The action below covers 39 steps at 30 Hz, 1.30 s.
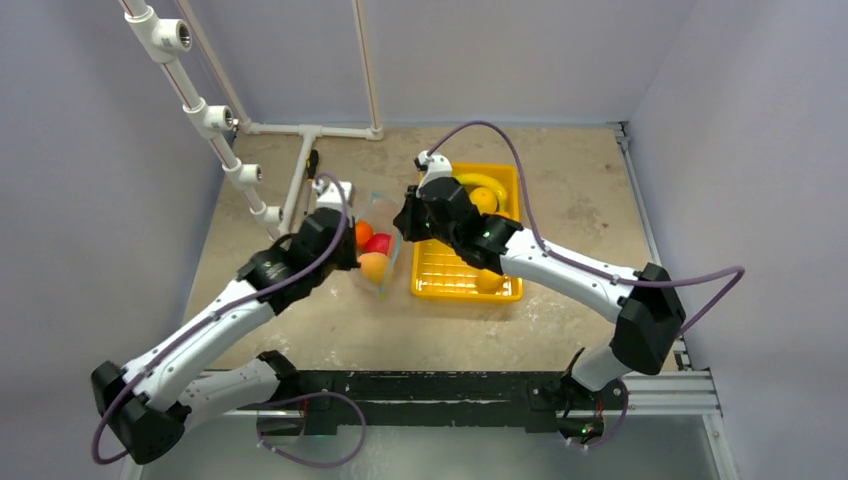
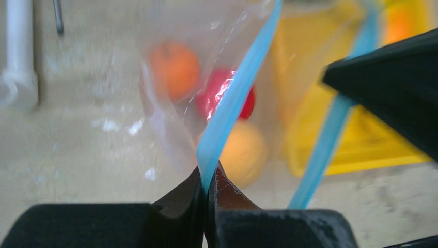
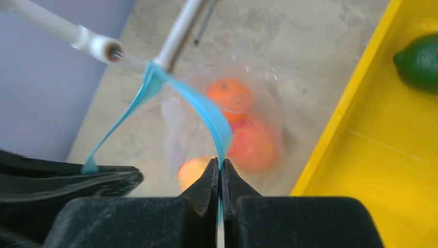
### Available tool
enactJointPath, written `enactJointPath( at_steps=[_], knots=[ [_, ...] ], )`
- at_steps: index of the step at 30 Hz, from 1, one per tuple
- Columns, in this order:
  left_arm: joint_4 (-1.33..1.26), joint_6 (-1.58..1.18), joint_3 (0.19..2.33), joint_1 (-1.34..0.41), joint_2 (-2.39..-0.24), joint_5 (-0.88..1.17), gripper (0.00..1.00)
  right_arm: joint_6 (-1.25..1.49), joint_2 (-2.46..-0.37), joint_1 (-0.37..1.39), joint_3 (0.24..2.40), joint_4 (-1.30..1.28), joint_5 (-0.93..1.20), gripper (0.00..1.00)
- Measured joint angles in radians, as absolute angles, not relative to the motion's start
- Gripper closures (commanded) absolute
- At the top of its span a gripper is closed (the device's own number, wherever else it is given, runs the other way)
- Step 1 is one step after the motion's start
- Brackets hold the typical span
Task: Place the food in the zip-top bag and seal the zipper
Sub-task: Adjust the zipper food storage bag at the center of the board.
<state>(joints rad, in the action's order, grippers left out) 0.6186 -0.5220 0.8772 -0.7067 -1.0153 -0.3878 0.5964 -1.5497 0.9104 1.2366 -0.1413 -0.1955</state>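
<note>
Step in hand: loading is judged part done; some toy fruits are seen inside the clear floppy plastic zip-top bag [image 1: 390,262], while others lie in the rigid yellow plastic tray [image 1: 440,275].
Next move: one lip would probably have to be let go so that a tray fruit can be fetched. The mouth would need to be held up by the other pincer; sealing is not yet called for.
Surface: the mottled tan desk [image 1: 560,170] is spread beneath both pincers.
Tray place: just beside and below the right pincer.
Bag place: hung between the two pincers, mouth pulled apart.
Left side: the left pincer [image 2: 206,181] is closed tight, one bag lip nipped at its tips.
Right side: the right pincer [image 3: 220,173] is likewise closed tight on the opposite lip.
Bagged food: a round orange fruit [image 2: 174,67], a red fruit [image 2: 219,93] and a peach-coloured fruit [image 2: 245,152] are seen below the pincers.
Tray food: a yellow banana [image 1: 480,182] and a dark green lime [image 3: 421,62] among others.
Closure: the thin teal-blue zipper [image 2: 232,98] is parted, one band run into each pincer.
</note>
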Motion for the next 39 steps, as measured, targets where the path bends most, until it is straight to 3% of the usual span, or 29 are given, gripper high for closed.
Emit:
enactJointPath(
  at_steps=[6,11,14,18,21,26,30,35,37,39],
  knots=[
    [0.535,-0.453,1.176,-0.706,-0.868,-0.429,1.0,0.579,-1.439,0.907,1.308,-0.091,-0.213,1.0],
    [0.384,-0.489,1.011,-0.625,-0.878,-0.368,1.0,0.587,-1.456,0.861,1.262,0.019,-0.154,1.0],
    [0.473,-0.505,0.877,-0.591,-0.987,-0.289,1.0,0.586,-1.541,0.847,1.217,-0.021,-0.144,1.0],
    [0.648,-0.457,1.047,-0.59,-1.011,-0.273,1.0,0.564,-1.55,0.848,1.241,-0.12,-0.161,1.0],
    [0.588,-0.424,1.262,-0.589,-0.999,-0.281,1.0,0.546,-1.504,0.849,1.328,-0.116,-0.173,1.0],
    [0.373,-0.459,1.037,-0.552,-0.947,-0.221,1.0,0.548,-1.439,0.845,1.313,-0.003,-0.149,1.0],
    [0.458,-0.479,0.885,-0.511,-1.103,-0.134,1.0,0.548,-1.538,0.846,1.293,-0.016,-0.141,1.0],
    [0.595,-0.43,1.086,-0.511,-1.044,-0.176,1.0,0.519,-1.553,0.849,1.325,-0.117,-0.167,1.0],
    [0.527,-0.42,1.164,-0.511,-1.012,-0.205,1.0,0.512,-1.529,0.849,1.364,-0.101,-0.168,1.0],
    [0.44,-0.426,1.109,-0.509,-0.977,-0.213,1.0,0.513,-1.502,0.849,1.364,-0.066,-0.164,1.0]
  ],
)
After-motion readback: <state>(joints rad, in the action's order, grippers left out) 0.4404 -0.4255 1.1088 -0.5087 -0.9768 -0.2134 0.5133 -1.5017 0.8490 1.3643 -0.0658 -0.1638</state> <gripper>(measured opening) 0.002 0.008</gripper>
